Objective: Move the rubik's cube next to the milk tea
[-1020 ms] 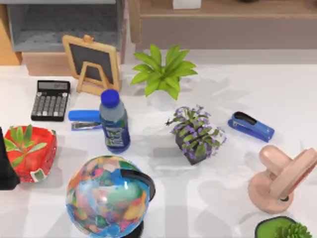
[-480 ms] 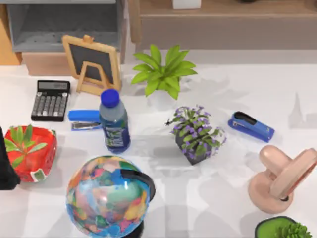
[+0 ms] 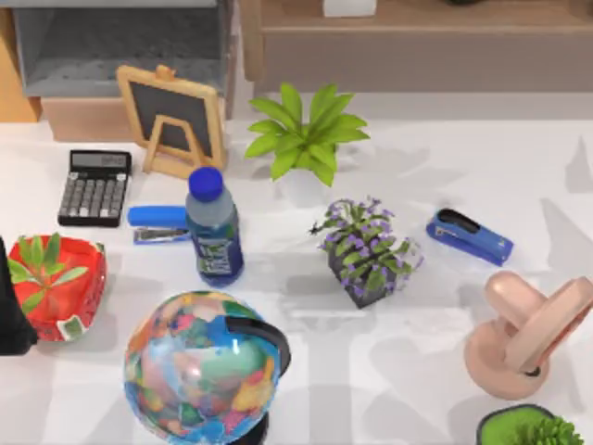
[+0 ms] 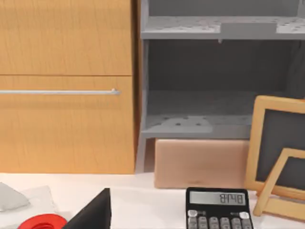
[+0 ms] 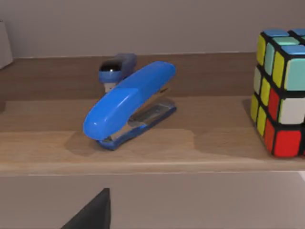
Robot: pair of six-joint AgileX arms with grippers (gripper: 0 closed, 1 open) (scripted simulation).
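Across the white table (image 3: 463,148), shadows near 3 o'clock have shifted. This suggests the right arm is heading for the wooden shelf (image 5: 152,143), where the multicoloured plastic rubik's cube (image 5: 281,95) stands ungrasped. Whether the right tool (image 5: 93,214) is spread or pressed together cannot be told. The left arm idles at 9 o'clock.

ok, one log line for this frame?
phase: approach | rubik's cube: on wooden shelf, beside blue stapler, ungrasped | milk tea: unseen | jaws: unseen

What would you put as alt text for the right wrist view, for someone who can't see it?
A rubik's cube stands on a wooden shelf, cut off by the picture's edge. A blue stapler lies on the same shelf, apart from the cube, and a smaller blue stapler sits behind it.
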